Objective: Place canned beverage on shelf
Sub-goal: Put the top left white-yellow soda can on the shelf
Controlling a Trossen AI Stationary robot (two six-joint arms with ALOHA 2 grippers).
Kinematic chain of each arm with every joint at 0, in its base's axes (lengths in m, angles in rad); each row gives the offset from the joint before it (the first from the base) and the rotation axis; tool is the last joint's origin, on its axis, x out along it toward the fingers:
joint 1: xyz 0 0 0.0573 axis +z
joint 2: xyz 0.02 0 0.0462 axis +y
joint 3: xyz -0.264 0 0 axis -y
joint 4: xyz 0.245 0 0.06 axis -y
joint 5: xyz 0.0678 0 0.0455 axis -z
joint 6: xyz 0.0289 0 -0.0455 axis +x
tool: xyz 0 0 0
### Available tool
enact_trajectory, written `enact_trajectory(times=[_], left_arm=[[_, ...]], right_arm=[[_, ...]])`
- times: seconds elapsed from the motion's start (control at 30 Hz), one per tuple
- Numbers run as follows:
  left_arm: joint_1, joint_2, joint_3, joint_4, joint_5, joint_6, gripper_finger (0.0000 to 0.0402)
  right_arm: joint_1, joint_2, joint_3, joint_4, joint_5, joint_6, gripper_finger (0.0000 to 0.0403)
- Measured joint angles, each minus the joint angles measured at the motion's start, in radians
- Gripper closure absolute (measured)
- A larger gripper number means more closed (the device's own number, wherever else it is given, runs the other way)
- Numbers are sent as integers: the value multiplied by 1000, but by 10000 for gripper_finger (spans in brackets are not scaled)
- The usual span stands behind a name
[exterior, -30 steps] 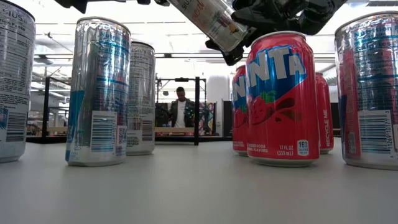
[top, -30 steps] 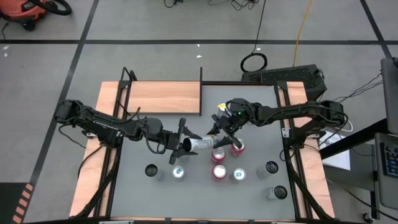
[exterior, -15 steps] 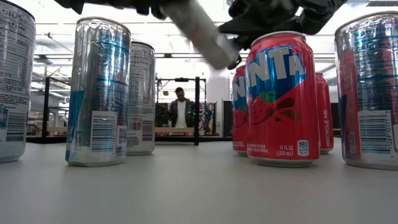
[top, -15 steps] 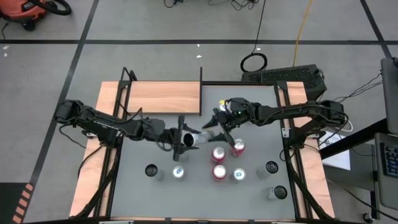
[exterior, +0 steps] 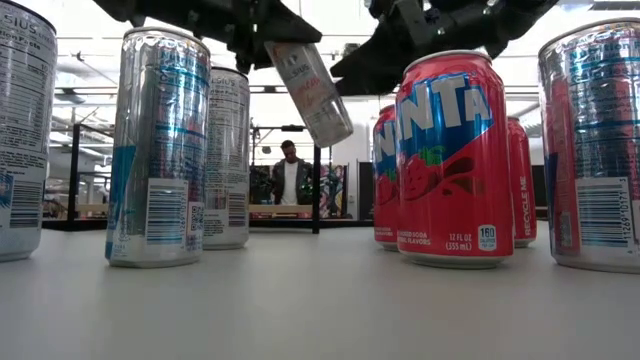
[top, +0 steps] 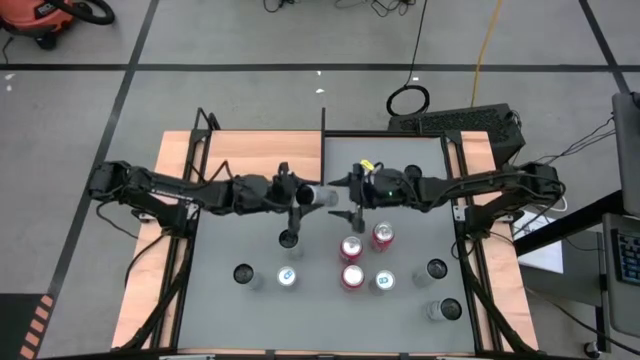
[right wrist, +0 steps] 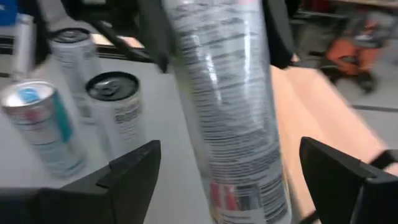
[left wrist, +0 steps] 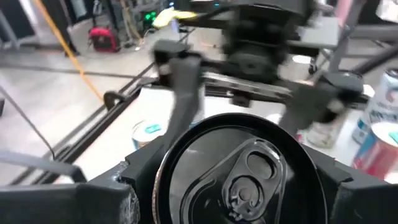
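- The slim silver can with dark print (top: 322,195) is up in the air, lying tilted, its end just off the near right corner of the flat light-brown wood-grain shelf with thin black posts (top: 262,157).
- The left hand (top: 300,196) is pinching that can: in its wrist view the can's dark pull-tab lid (left wrist: 239,171) fills the space between the two fingers.
- The right hand (top: 350,198) sits just right of the can, fingers spread wide on either side of the can body in its own wrist view and, as far as I can tell, not touching it.
- My read: the can is with the left arm alone and the carry is underway, but nothing stands on the shelf board, so the placing itself is not yet done.
- Left to do, I'd judge: swing the can over the board, bring it upright and set it down.
- Containers on the grey tabletop (top: 400,320), most on the side of the shelf nearer the picture's foot, one dark-topped can to the right of the shelf and level with it: three red strawberry soda cans (top: 352,249), several silver-and-blue cans (top: 287,277) and a few dark-topped ones (top: 436,269).
- Every lid that shows looks sealed; what's inside cannot be seen.
- In the low view the big red can (exterior: 454,160) stands upright, touching nothing.
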Motion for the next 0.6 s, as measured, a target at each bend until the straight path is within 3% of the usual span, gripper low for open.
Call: enact_trajectory(times=[0.13, 0.2, 0.6], left_arm=[[30, 0, 19, -53, 9, -79, 148], [44, 0, 25, -55, 35, -101, 148], [60, 0, 32, -35, 61, -246, 148]], right_arm=[[57, 1, 0, -14, 235, -6, 83], [72, 1, 0, -18, 292, 0, 83], [74, 1, -1, -60, 316, 52, 83]])
